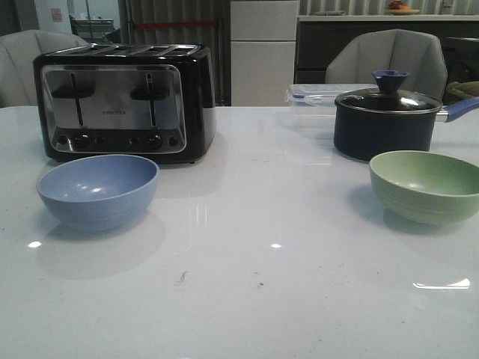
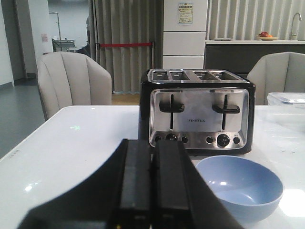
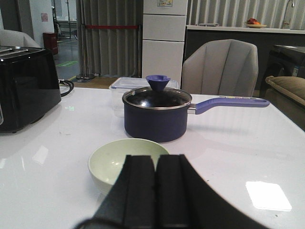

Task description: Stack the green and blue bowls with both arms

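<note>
- We saw a glossy white table [image 1: 247,299] carrying everything.
- A black and silver four-slot toaster [image 1: 120,101] stood at the back left, and a dark navy lidded pot [image 1: 385,120] at the back right.
- The periwinkle blue round bowl [image 1: 98,191] sat upright before the toaster; the pale sage green round bowl [image 1: 426,185] sat upright before the pot, well apart.
- We found the left gripper [image 2: 151,191] pressed together, empty, near the blue bowl.
- The right gripper [image 3: 155,191] was likewise together, empty, near the green bowl.
</note>
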